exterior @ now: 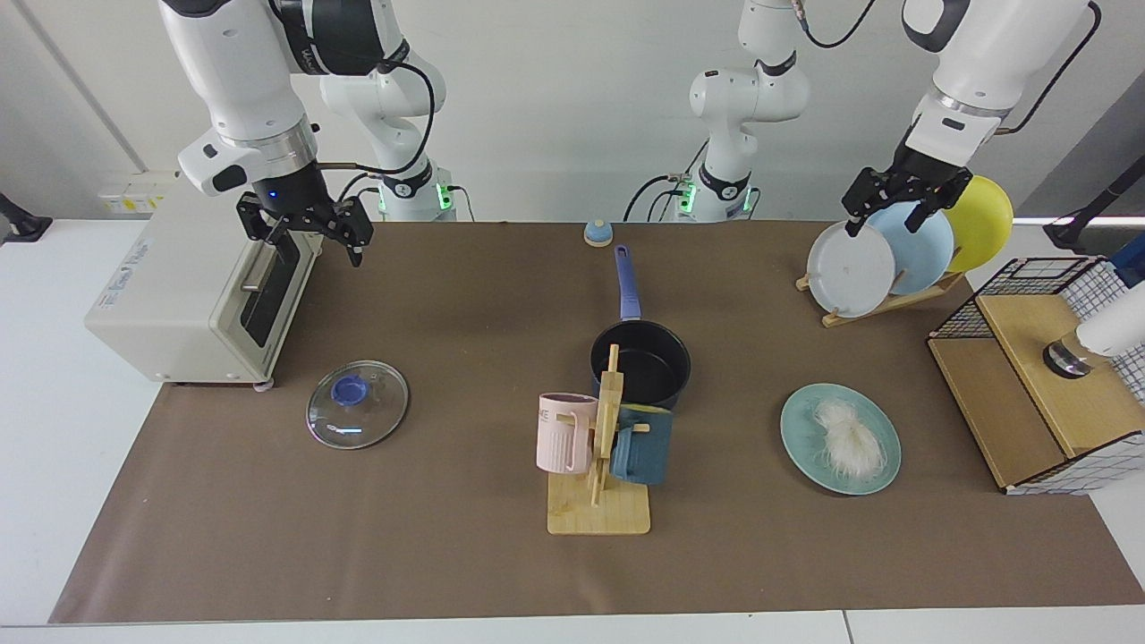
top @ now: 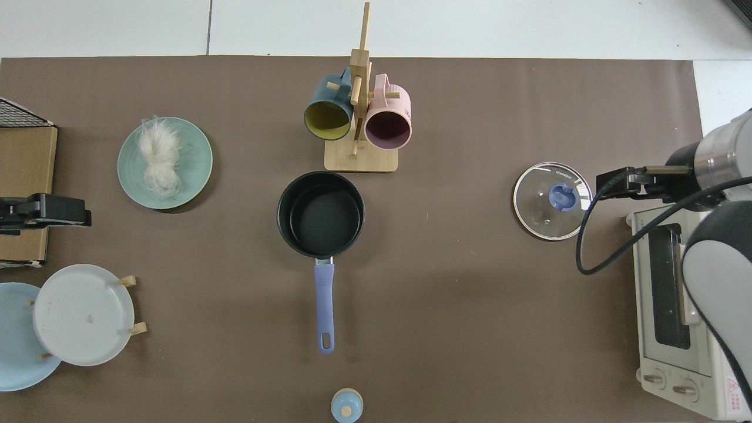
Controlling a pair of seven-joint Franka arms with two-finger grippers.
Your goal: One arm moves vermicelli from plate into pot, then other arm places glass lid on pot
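We see the fluffy white tuft of vermicelli (exterior: 847,437) lying on the round, flat teal-green plate (exterior: 799,438), its long axis running roughly across the plate from the far side to the near side in the facing view. The plate sits on the brown-covered worktop (exterior: 447,555), well apart from the small dark navy saucepan, the pot (exterior: 640,364), which stands empty near the middle with its long blue handle pointing toward the robots. The left gripper (exterior: 902,204) hangs high above the rack of plates (exterior: 881,253), fingers spread fully and holding nothing; the vermicelli lies below it and toward the camera, so we judge this arm the nearer one for the first transfer. It would need to come down and forward, and closing across the short width of the tuft looks the surer grasp. The right gripper (exterior: 313,234) hovers in front of the cream toaster oven (exterior: 192,295), fingers also apart and empty. The round clear glass lid (exterior: 358,404) with its blue knob lies flat on the worktop below and nearer the camera from that gripper, placing the right arm closest to it. Nothing has been moved into the pot yet.
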